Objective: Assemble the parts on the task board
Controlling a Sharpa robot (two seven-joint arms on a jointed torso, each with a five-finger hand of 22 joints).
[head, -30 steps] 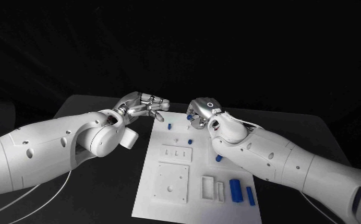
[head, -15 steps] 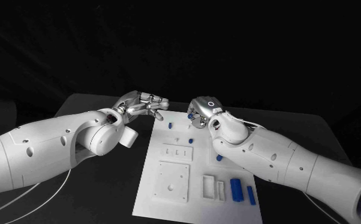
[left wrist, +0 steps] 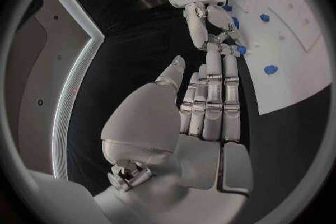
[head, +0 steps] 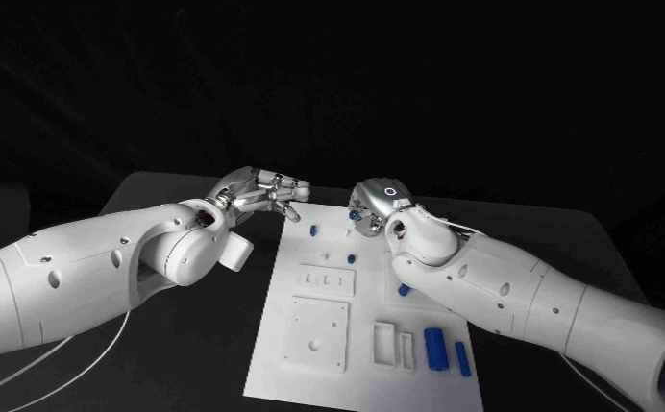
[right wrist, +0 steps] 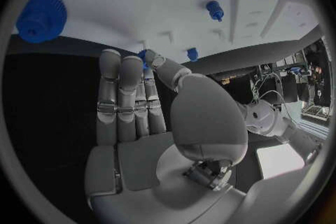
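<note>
Both robot hands at the far end of the task board

The left robot hand (head: 263, 192) hovers with fingers extended, holding nothing; the right robot hand (head: 370, 208) pinches a small blue part (right wrist: 143, 56). Neither has moved since earlier. On the task board (head: 322, 374), two long blue parts (head: 433, 349) lie lengthwise; no writing is legible.
</note>
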